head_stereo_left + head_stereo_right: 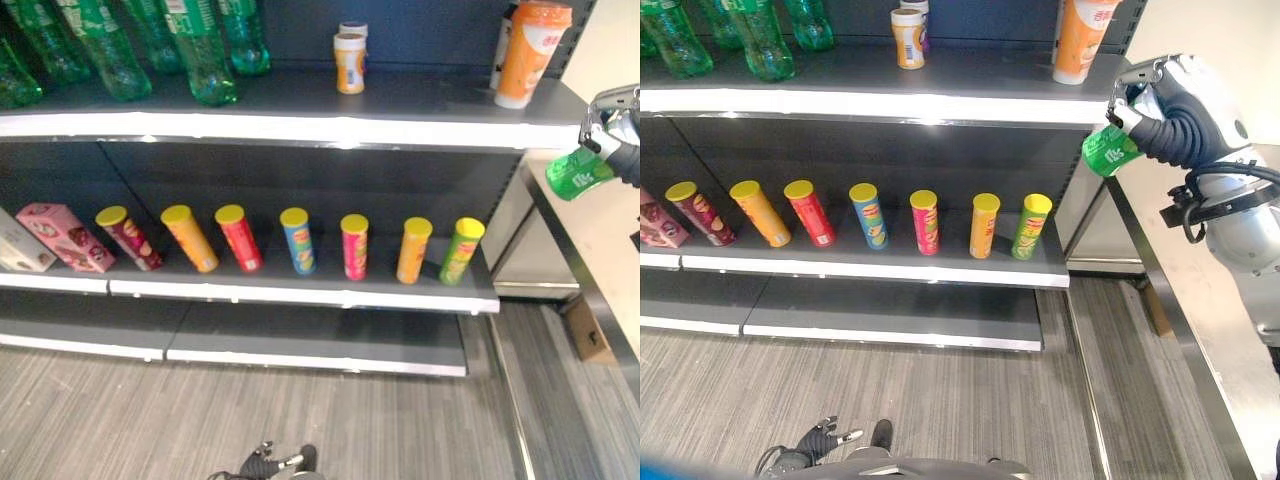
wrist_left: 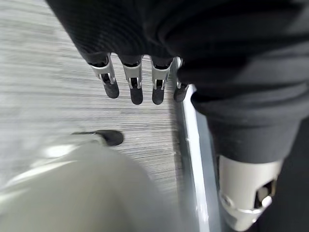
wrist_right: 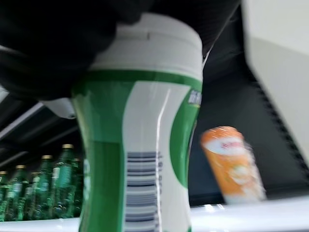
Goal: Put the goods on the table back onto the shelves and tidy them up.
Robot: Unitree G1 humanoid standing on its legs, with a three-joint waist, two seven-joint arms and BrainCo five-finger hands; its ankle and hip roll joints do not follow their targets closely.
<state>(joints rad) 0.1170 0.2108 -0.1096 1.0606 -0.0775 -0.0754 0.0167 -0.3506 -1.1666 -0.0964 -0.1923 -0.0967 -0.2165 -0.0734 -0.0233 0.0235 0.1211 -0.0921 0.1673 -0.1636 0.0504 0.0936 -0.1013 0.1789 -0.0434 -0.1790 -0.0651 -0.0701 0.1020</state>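
My right hand [image 1: 1175, 105] is shut on a green and white bottle [image 1: 1108, 152], held in the air just right of the top shelf's right end. The right wrist view has the bottle [image 3: 137, 145] close up, with an orange bottle [image 3: 231, 164] on the shelf behind it. That orange bottle [image 1: 532, 50] stands at the right end of the top shelf [image 1: 300, 125]. My left hand [image 2: 135, 79] hangs low over the floor with its fingers straight and nothing in it.
Green soda bottles [image 1: 200, 50] fill the top shelf's left part, and a small orange-white jar [image 1: 350, 62] stands mid-shelf. A row of chip cans [image 1: 300, 240], a pink box and a white box line the middle shelf. A beige table [image 1: 610, 250] runs along the right.
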